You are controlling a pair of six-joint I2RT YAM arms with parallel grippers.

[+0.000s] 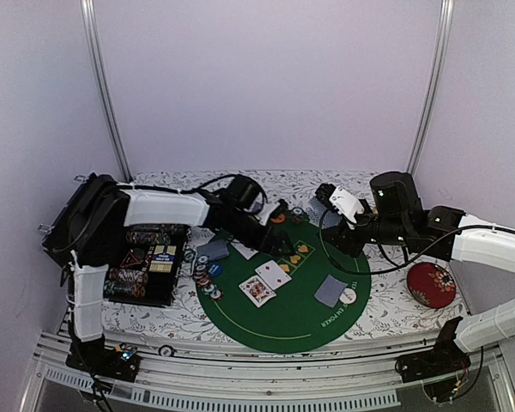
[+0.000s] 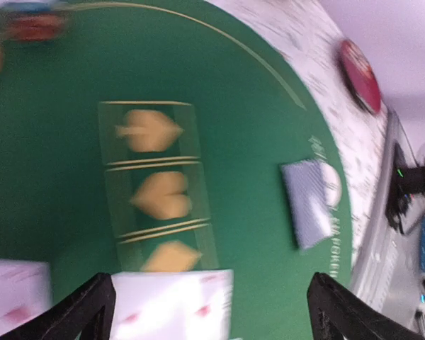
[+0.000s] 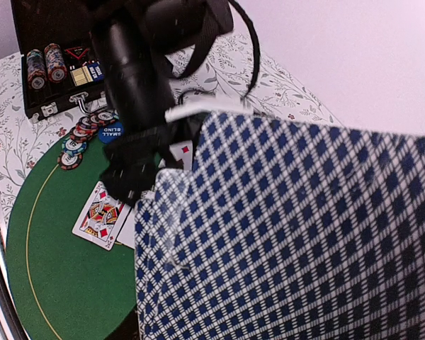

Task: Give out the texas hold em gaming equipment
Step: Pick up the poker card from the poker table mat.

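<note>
L gripper (image 2: 211,283) gapes wide, holding nothing, over face-up white playing cards (image 2: 173,304); R gripper (image 1: 323,206) clamps blue-checked card deck (image 3: 290,234).

Near: blue checked cards (image 3: 290,234) fill the right side.
Middle: black arm (image 3: 138,78) over the green mat (image 3: 49,283).
Mat: one picture card (image 3: 103,212), face up.
Left: chips (image 3: 78,138), blue disc (image 3: 112,132), black case (image 3: 28,21).

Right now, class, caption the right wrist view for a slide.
Blue-checked card backs fill the lower right of the frame; behind them, the left arm above face-up cards on the green mat.
</note>
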